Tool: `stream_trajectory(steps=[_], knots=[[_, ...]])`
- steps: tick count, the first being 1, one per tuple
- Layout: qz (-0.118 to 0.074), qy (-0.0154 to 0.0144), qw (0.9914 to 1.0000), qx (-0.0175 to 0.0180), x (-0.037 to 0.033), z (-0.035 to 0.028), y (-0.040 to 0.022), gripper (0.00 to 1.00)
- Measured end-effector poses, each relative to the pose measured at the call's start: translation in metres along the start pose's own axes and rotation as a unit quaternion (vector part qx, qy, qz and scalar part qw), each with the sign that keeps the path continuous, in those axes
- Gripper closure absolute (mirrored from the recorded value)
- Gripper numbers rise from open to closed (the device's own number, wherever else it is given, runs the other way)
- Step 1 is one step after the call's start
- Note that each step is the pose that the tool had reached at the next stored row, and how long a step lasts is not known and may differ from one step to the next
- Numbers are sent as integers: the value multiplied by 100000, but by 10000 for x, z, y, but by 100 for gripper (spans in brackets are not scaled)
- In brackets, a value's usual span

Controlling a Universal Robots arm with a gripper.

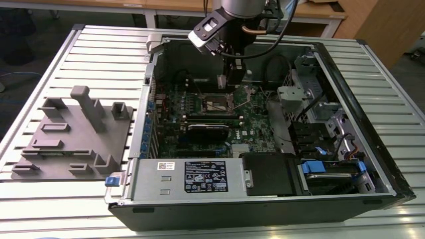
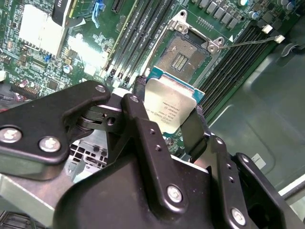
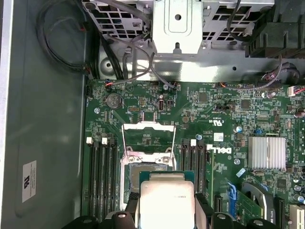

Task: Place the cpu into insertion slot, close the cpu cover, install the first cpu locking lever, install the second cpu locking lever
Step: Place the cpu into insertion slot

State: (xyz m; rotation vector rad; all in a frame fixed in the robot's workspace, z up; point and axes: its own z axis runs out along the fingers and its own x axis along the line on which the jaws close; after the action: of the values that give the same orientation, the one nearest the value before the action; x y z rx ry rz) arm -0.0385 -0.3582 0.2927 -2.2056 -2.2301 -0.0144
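Pincer (image 2: 167,114) gripping cpu (image 2: 172,101) by two opposite edges, held flat above motherboard (image 3: 190,102). Insertion slot (image 2: 185,56) just beyond cpu's leading edge, pin field bare; cpu cover (image 3: 147,126) stands open beyond it.

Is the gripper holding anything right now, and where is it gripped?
Yes: the gripper holds the cpu by two opposite edges, close to the insertion slot, not yet seated.

Robotics laboratory setting. An opened computer case (image 1: 232,219) and a grey fixture block (image 1: 73,139) rest on a slatted metal surface (image 1: 53,209). Wooden desks (image 1: 319,14) stand behind.
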Motion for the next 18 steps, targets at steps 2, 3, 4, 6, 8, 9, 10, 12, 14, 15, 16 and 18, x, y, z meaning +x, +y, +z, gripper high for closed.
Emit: stream_trajectory(steps=[2,3,4,6,8,9,10,12,14,15,16,18], knots=[[2,-2,100000,-65,0,9,-1,46],[1,-3,100000,-99,0,13,-1,46],[1,-6,100000,-127,-1,18,-1,46],[3,-4,100000,-211,-1,28,-3,46],[-2,-6,100000,-297,-1,37,-4,46],[-6,-16,100000,-302,-1,38,-4,46],[-6,-21,100000,-304,-1,38,-4,46],[-1,-5,100000,-313,-1,40,-4,46],[-2,-5,100000,-314,-1,40,-5,46],[8,-9,99999,-344,-1,41,-9,46],[7,-6,99999,-404,-1,43,-13,46],[-2,-16,99998,-619,-1,47,-17,46]])
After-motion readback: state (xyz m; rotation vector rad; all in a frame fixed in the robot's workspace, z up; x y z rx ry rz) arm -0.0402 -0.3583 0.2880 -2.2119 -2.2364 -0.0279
